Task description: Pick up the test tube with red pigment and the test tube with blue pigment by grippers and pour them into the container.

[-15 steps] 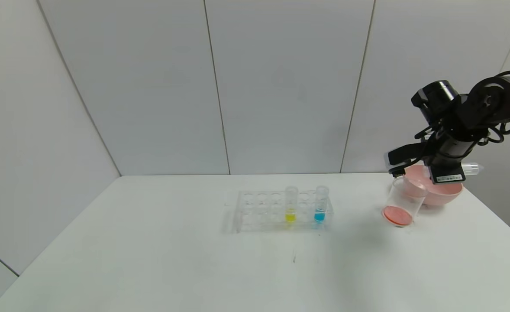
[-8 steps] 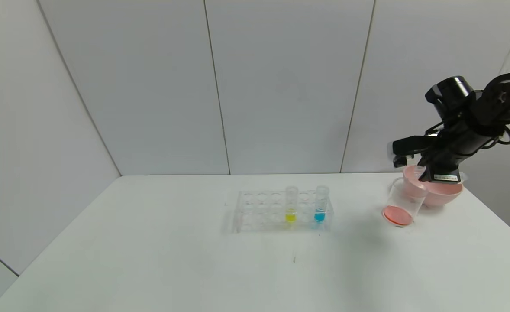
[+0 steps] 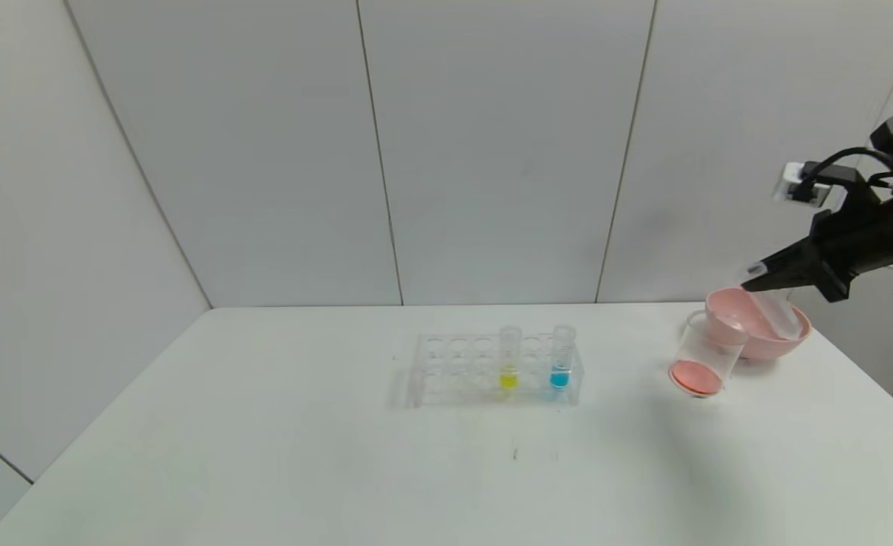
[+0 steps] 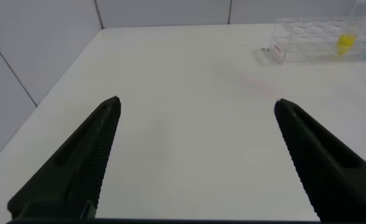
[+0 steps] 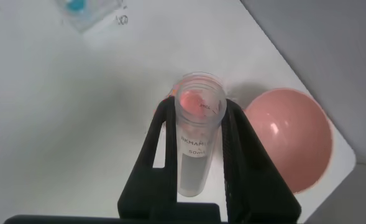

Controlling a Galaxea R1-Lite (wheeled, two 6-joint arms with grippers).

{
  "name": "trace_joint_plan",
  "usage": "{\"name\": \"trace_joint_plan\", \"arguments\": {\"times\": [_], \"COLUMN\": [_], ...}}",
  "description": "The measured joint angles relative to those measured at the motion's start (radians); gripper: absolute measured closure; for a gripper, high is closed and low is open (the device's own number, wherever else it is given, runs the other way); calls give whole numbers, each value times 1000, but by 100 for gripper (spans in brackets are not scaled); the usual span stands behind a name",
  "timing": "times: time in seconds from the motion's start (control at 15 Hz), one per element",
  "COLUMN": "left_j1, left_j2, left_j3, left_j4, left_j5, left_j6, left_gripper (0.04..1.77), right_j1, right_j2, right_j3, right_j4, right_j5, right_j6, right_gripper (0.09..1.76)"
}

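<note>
Right gripper [image 3: 753, 282] clamped on the emptied red tube [image 3: 776, 312], tilted over the pink bowl [image 3: 750, 345]; beaker [image 3: 704, 356] holds red liquid; blue tube [image 3: 561, 356] in rack [image 3: 446, 371]; left gripper [image 4: 195, 155] open above the surface [image 3: 264, 440]

1. I work in a lab-style test cell: plain grey panel walls [image 3: 492, 152] around a bare white table [image 3: 264, 455].
2. A clear tube rack [image 3: 492, 371] with coloured liquids and a beaker [image 3: 708, 349] suggest chemistry.
</note>
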Motion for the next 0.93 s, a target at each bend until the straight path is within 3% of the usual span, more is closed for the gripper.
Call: {"name": "trace_joint_plan", "arguments": {"times": [0.2,0.33,0.67,0.93], "left_j1": [0,0,0,0], "left_j2": [0,0,0,0], "left_j3": [0,0,0,0], "left_j4": [0,0,0,0], "left_j5": [0,0,0,0], "left_j6": [0,0,0,0], "left_gripper": [5,5,5,5], "right_j1": [-36,-54,-71,-75], "right_j2": [-50,-87,-198,-275], "right_j3": [41,123,478,730], "right_j4": [-37,-161,-791,-1162], "right_j5": [105,146,154,43], "right_j6": [172,263,596,772], "right_gripper": [136,136,136,136]}}
